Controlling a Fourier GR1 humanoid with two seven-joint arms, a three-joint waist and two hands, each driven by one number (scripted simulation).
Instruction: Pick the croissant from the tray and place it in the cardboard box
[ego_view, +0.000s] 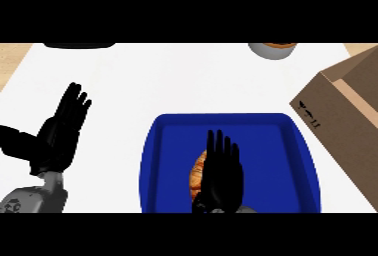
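Reach step: right hand (220, 170) over blue tray (295, 145), fingers straight, holding nothing, partly covering croissant (197, 172) on tray floor. Left hand (63, 130) open, resting at left on white surface (184, 80). Next, likely: curl round croissant, lift, carry right to cardboard box (343, 115) beside tray.

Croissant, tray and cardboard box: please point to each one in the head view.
croissant (198, 172), head view, on its visible left edge
tray (221, 121), head view, on its far rim
cardboard box (347, 150), head view, on its side wall
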